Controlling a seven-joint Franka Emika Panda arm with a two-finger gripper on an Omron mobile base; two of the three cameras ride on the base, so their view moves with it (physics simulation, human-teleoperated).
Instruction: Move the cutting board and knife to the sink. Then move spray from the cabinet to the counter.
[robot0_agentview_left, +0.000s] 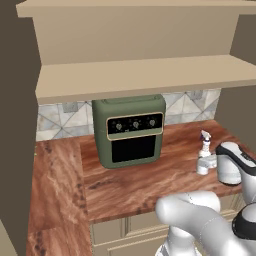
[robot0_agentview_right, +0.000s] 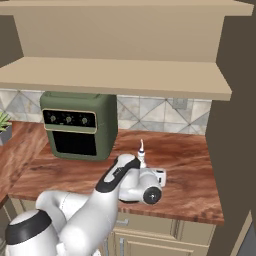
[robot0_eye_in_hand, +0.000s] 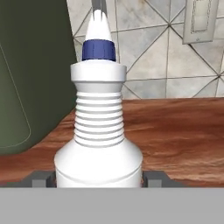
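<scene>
Hand view: one white spray (robot0_eye_in_hand: 98, 144) stands upright on the counter (robot0_eye_in_hand: 179, 127), gripper (robot0_eye_in_hand: 98, 178) fingers flanking its base; whether they grip it is unclear. Cabinet (robot0_agentview_left: 140, 75) shelves lie bare above one green oven (robot0_agentview_left: 129, 130).

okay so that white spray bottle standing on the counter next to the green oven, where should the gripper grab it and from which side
Grip the spray bottle on its wide round lower body, below the ribbed neck, coming in level from the counter's front edge. It stands upright, and the green oven blocks its left side while the front is free. The fingers already flank that lower body, one on each side, so closing there looks sound.
</scene>
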